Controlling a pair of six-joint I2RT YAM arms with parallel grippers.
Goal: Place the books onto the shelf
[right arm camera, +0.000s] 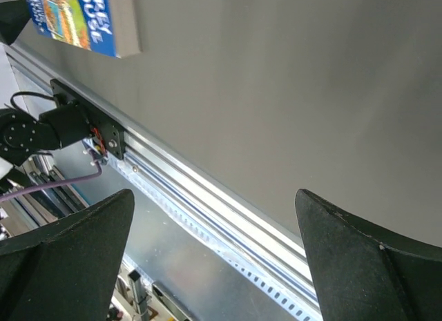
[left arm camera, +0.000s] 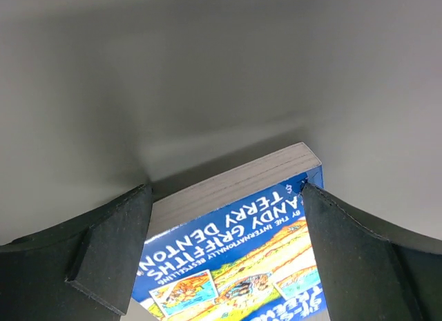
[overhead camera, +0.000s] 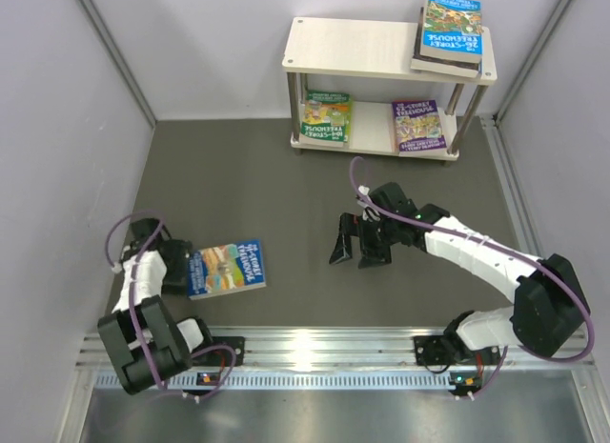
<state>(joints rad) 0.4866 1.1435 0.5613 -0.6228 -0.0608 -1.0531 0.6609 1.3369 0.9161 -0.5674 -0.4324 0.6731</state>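
Where the blue book (overhead camera: 227, 269) lies flat on the table (overhead camera: 286, 191) at the near left, the left gripper (overhead camera: 188, 271) straddles its end, fingers (left arm camera: 114, 252) wide on either side, though whether they press it I cannot tell. Farther in, the right gripper (overhead camera: 357, 245) hangs spread wide, holding nothing. At the back the shelf (overhead camera: 372, 50) carries a green book (overhead camera: 326, 117) and a purple book (overhead camera: 417, 125) on its lower board and a stack of books (overhead camera: 452, 29) at its top board's right end.
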